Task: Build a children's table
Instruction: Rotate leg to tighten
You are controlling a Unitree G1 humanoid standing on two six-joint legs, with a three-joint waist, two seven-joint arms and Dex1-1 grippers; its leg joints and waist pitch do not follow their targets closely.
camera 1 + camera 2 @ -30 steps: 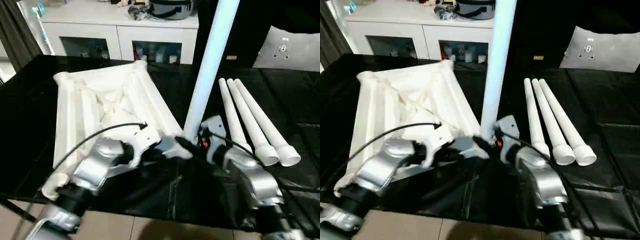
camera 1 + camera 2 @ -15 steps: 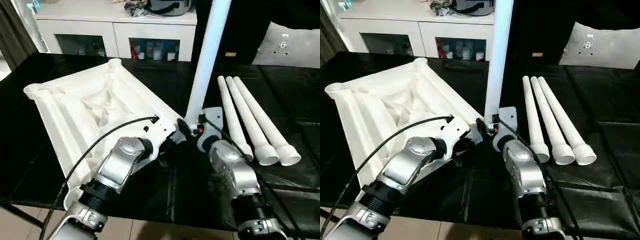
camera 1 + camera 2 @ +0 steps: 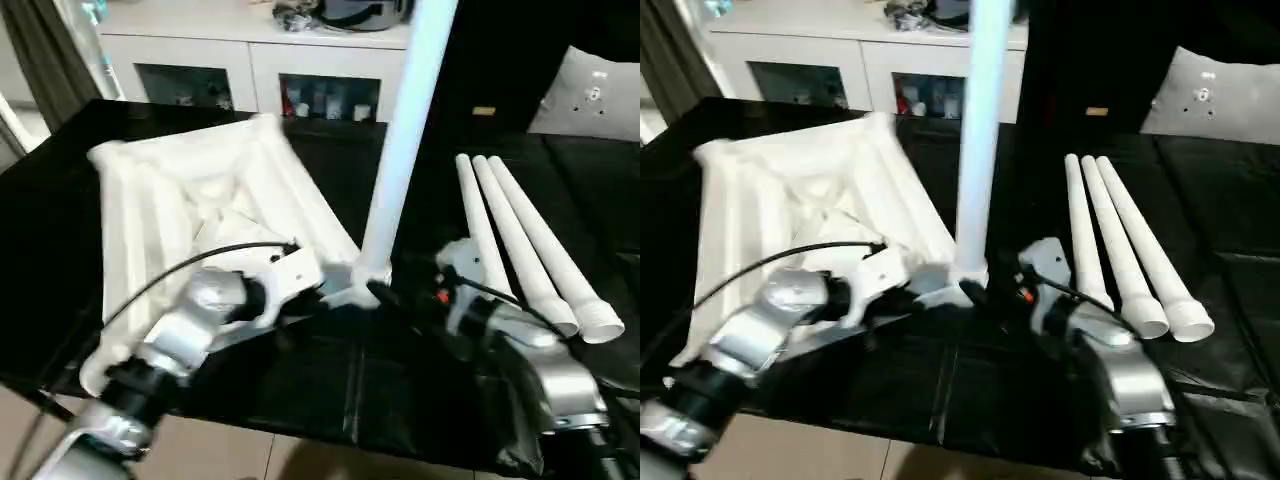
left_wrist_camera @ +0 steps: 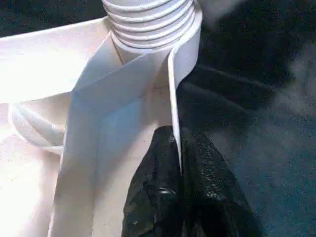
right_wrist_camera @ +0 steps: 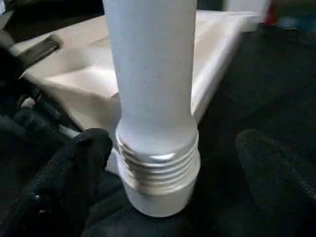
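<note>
One leg (image 3: pixel 405 150) stands upright in near corner socket (image 5: pixel 158 187) of upturned table top (image 3: pixel 200 200); threads visible, seating unconfirmed. Three legs (image 3: pixel 530 250) lie alongside, unfitted. Left gripper (image 4: pixel 180 163) pinches top's rim. Right gripper (image 5: pixel 163 163) spread wide around leg, clear.

Head cameras look forward and down over both forearms. Each wrist camera sits close behind its fingers; both share the upright leg (image 5: pixel 153 94) at the tabletop (image 4: pixel 44 69) corner.
</note>
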